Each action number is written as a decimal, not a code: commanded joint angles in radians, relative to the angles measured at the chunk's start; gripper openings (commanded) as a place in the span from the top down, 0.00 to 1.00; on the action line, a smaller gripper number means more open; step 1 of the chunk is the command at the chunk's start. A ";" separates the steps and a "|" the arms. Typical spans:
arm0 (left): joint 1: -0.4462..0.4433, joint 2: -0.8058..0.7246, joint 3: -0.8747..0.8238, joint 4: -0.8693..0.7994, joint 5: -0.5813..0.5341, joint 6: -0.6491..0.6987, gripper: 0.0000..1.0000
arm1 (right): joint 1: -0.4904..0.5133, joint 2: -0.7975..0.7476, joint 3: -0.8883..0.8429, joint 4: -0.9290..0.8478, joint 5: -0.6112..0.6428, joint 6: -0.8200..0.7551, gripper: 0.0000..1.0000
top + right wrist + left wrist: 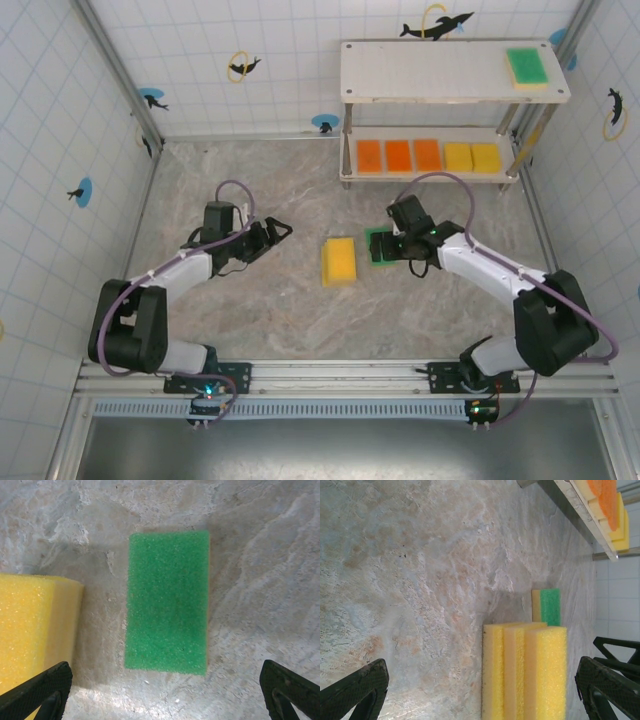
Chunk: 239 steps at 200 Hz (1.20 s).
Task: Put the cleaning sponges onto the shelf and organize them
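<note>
A green-faced sponge (167, 602) lies flat on the stone table, and my right gripper (165, 692) hovers open just above it, one finger to each side. From the top view this gripper (385, 252) partly covers that sponge (374, 238). Left of it stands a stack of yellow sponges (339, 261) (525, 672) (35, 625). My left gripper (277, 234) (480, 690) is open and holds nothing, facing the stack from the left. The shelf (450, 92) stands at the back right. Its top board carries one green sponge (527, 67). Three orange sponges (398, 156) and two yellow ones (472, 157) line the lower board.
Tiled walls with metal corner posts (118, 70) enclose the table on three sides. The shelf's thin legs (346, 140) stand on the tabletop. A rail (340, 378) carrying both arm bases runs along the near edge.
</note>
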<state>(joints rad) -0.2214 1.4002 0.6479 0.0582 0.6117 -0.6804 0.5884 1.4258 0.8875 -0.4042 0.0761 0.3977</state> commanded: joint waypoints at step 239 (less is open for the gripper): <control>-0.005 -0.063 0.005 -0.066 -0.049 -0.021 0.02 | 0.072 0.297 -0.037 0.209 0.096 0.056 0.01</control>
<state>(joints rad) -0.2214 1.3422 0.6479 0.0074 0.5705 -0.6891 0.6540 1.6817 0.8547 -0.1711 0.1574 0.4458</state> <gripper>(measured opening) 0.976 0.991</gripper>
